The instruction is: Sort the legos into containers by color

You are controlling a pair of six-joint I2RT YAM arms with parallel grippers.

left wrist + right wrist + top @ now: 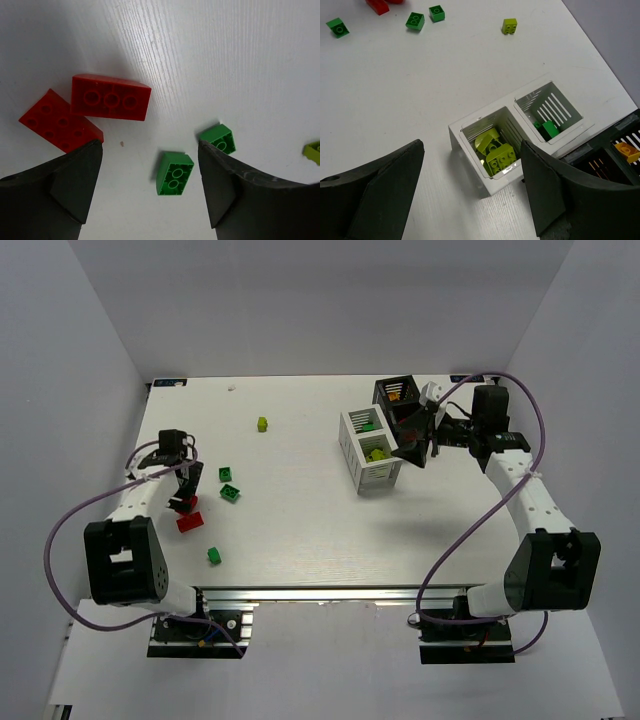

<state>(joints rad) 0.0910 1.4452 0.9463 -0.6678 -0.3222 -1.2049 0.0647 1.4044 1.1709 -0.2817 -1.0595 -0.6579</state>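
My left gripper (186, 492) is open and empty, low over the table. In the left wrist view (150, 185) a green lego (174, 172) lies between its fingers. Another green lego (218, 138) lies by the right finger, and two red legos (110, 97) (57, 120) by the left finger. My right gripper (413, 443) is open and empty above the white container (352, 440). Its near compartment holds lime legos (495, 150), the far one a green lego (547, 128). The black container (398, 400) behind holds an orange lego (626, 150).
A loose lime lego (262, 424) lies mid-table at the back, and a single green lego (214, 555) lies near the front left. The left arm's base (227, 625) and the right arm's base (435, 625) stand at the near edge. Grey walls enclose the table.
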